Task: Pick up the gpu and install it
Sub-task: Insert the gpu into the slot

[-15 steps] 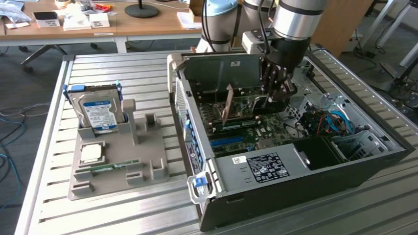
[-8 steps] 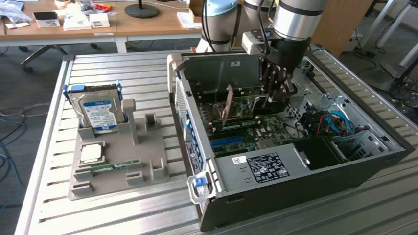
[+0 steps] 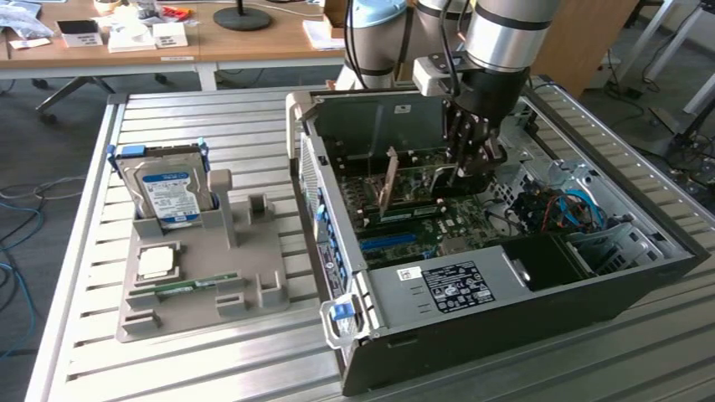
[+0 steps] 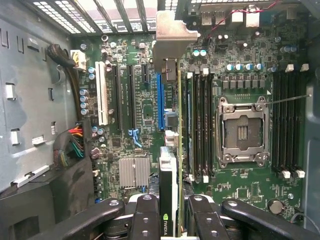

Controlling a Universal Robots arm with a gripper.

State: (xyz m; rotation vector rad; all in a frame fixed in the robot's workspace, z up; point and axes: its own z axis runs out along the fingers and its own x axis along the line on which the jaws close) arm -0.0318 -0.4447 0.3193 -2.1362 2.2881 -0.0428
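Note:
The gpu (image 4: 172, 165) is seen edge-on in the wrist view, a thin dark card with a green logo near my fingers and its silver end bracket (image 4: 172, 32) at the far end. My gripper (image 4: 172, 220) is shut on it, one black finger (image 4: 146, 215) on each side. The card hangs over the motherboard, lined up beside the blue slot (image 4: 160, 100); I cannot tell whether it is seated. In the exterior view my gripper (image 3: 471, 172) reaches down into the open computer case (image 3: 625, 285), and the gpu (image 3: 416, 182) stands upright on edge above the board.
On the exterior view's left a grey holder (image 3: 201, 293) carries a hard drive (image 3: 167, 197), a processor (image 3: 156, 261) and a memory stick (image 3: 196, 285). Inside the case are the processor socket (image 4: 241, 131), memory slots (image 4: 287, 115), a heatsink (image 4: 134, 172) and cable bundles (image 4: 72, 145).

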